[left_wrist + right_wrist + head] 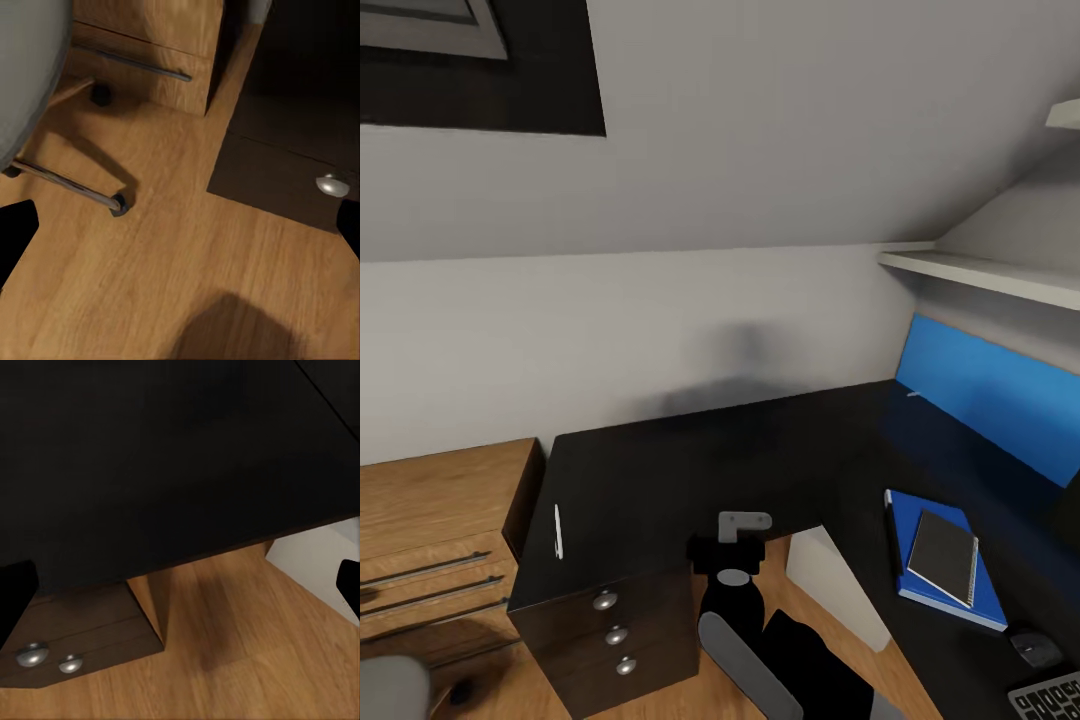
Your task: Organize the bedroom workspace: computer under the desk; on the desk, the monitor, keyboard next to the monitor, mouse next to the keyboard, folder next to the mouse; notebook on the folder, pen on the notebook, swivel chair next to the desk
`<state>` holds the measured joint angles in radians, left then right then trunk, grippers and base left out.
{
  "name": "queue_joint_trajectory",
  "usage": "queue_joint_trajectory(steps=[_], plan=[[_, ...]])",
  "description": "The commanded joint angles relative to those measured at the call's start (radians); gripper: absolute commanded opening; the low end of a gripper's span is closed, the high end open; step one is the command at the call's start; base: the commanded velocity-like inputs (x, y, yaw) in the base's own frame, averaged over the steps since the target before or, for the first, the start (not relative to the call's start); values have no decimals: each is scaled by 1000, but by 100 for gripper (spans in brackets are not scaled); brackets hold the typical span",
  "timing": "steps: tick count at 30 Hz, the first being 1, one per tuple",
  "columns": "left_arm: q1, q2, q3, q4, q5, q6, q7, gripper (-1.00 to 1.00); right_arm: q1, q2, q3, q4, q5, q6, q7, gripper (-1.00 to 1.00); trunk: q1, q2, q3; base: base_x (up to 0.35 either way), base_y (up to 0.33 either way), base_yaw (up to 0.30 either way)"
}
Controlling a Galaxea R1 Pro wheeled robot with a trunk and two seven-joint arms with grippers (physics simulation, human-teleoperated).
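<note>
**Table partly set: folder and notebook stacked, pen apart**

Head view: black L-shaped table (690, 470) fills the corner. Blue folder (940, 560) lies flat on its right wing, at about 4 o'clock in the frame. Grey notebook (943, 556) lies on top of the folder, slightly turned. Mouse (1037, 650) sits just below the folder, and a keyboard (1050, 700) corner shows at the 5 o'clock edge. White pen (557, 530) lies alone near the table's left edge, at 8 o'clock, well apart from the stack. Three drawers with silver knobs (617, 634) sit below it. White computer (838, 585) stands under the table. Wooden cabinet (435, 540) is at 9 o'clock.

Left wrist view: chair (30, 67) seat and chrome leg over wooden floor (172, 255).

Left tool (180, 225): fingertips spread wide, nothing held. Right tool (180, 585): likewise wide apart, nothing held.
</note>
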<state>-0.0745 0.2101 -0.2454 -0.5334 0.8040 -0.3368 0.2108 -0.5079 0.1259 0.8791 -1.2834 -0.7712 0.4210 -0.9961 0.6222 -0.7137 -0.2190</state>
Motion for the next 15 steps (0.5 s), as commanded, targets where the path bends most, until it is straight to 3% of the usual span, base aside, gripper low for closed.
queue_joint_trajectory(steps=[1, 2, 3, 4, 8, 13, 15], plan=[[-1, 16, -8, -20, 6, 17, 8, 100, -1, 0, 1, -1, -4, 8, -7, 100, 0, -1, -2, 0, 0, 10], [-1, 47, 1, -84, 10, 122, 8, 100, -1, -1, 1, -2, -3, 6, -6, 100, 0, -1, -1, 0, 0, 153], [-1, 59, 14, -116, 18, 173, 8, 100, -1, -1, 1, -2, -3, 5, -7, 100, 0, -1, -1, 0, 0, 190], [-1, 59, 14, -116, 18, 173, 8, 100, -1, -1, 1, -2, -3, 5, -7, 100, 0, -1, 0, 0, 0, 190], [-1, 96, 105, -216, 41, 299, 9, 100, -1, -6, -1, -3, -3, 4, -7, 100, 0, -1, 1, 0, 0, 237], [-1, 106, 162, -261, 44, 367, 9, 100, -1, -9, -3, -3, -3, 4, -7, 100, 0, -1, 1, 0, 0, 266], [-1, 109, 200, -289, 45, 407, 9, 100, -1, -10, -3, -4, -3, 4, -7, 100, 0, -1, 1, 0, 0, 274]])
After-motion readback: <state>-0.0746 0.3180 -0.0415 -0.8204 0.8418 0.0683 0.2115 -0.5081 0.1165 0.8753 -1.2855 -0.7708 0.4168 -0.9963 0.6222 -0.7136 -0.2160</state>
